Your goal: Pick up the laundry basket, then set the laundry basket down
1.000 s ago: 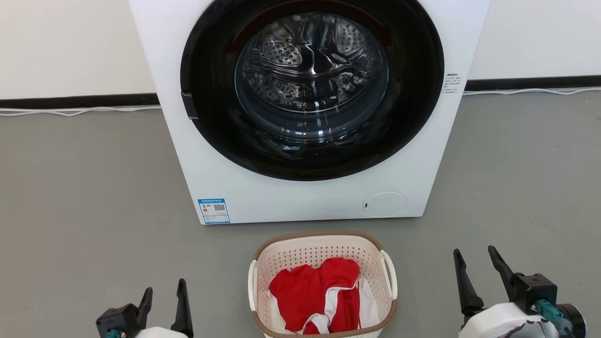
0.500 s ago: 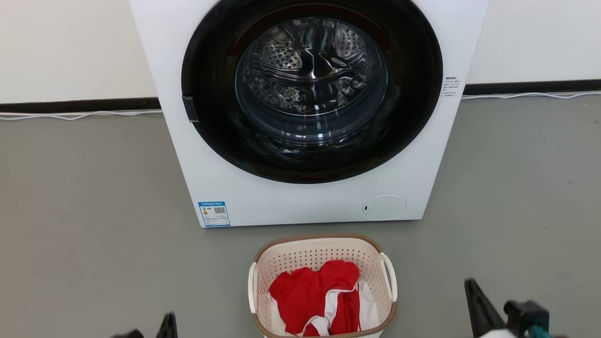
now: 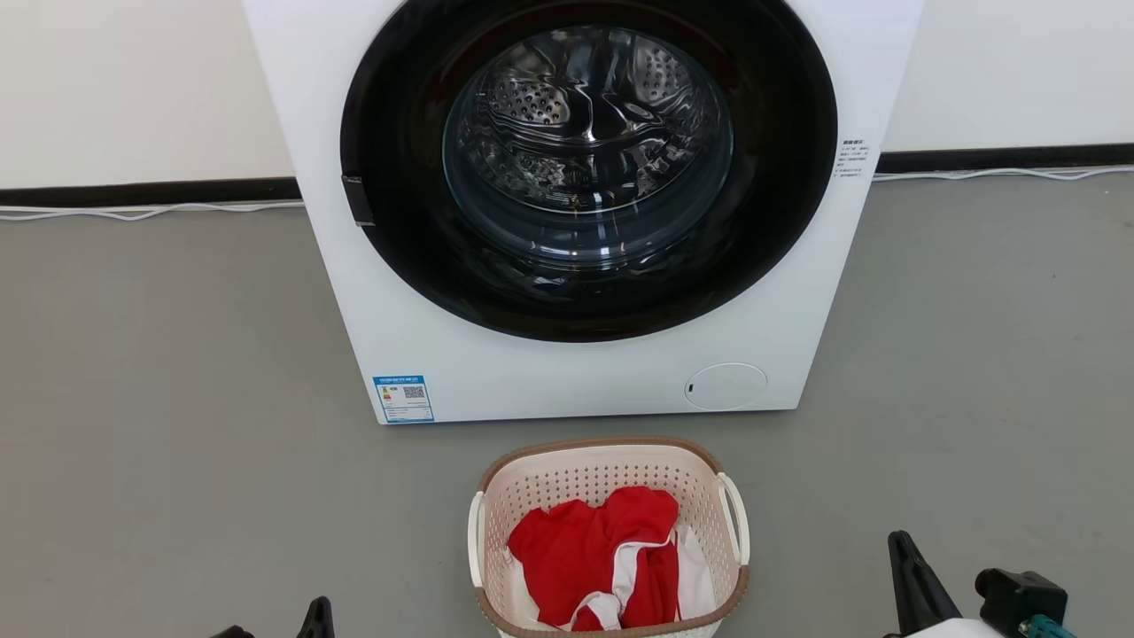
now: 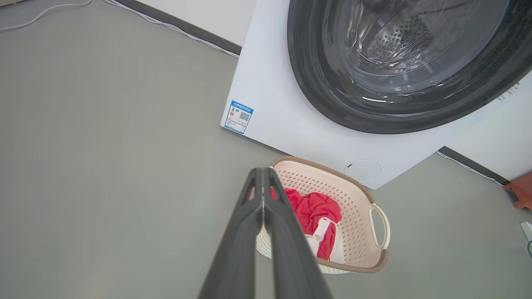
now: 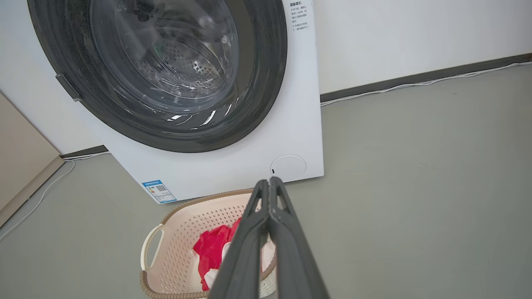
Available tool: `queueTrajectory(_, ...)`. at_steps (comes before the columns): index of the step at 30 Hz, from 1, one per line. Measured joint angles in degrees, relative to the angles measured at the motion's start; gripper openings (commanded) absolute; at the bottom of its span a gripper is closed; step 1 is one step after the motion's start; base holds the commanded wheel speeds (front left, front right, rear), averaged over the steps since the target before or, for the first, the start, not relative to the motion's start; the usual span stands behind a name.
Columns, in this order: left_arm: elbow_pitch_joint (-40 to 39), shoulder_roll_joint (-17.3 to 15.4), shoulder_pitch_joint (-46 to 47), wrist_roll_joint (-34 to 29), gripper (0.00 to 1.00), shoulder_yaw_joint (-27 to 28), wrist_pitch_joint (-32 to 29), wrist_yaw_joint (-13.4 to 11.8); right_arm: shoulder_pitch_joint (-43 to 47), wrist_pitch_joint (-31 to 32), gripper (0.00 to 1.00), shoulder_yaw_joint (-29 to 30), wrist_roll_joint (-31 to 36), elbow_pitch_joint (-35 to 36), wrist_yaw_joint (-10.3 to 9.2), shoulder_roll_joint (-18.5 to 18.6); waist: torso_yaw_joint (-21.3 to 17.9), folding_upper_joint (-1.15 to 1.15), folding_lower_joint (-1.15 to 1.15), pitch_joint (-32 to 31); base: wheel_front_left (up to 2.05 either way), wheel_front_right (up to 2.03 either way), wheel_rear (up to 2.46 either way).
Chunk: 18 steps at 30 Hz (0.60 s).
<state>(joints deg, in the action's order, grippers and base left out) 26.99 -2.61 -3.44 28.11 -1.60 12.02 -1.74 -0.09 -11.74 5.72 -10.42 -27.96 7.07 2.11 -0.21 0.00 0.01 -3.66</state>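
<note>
Washer (image 3: 585,213) noted at twelve o'clock, door shut and drum bare, backed against the wall, with the laundry basket (image 3: 611,461) set on the grey floor (image 3: 177,399) just in front at six o'clock, a red-and-white garment (image 3: 602,554) heaped inside (likely staged there for loading). Its white side handles (image 3: 733,514) are left exposed at three and nine o'clock, probably the intended grasp points. Left gripper (image 4: 262,172) and right gripper (image 5: 269,180) are seen pressed fully together, nothing held, apart from the basket at either flank.
</note>
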Motion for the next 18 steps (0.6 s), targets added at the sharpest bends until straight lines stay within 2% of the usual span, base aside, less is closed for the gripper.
queueTrajectory(18,-1.9,0.0,0.5,10.1,0.00,1.1,-3.0,1.3,-0.1,2.7,0.00,0.1,-13.1,2.0,0.00,0.0,0.0,0.00,0.00,0.6,0.00,0.00,0.00)
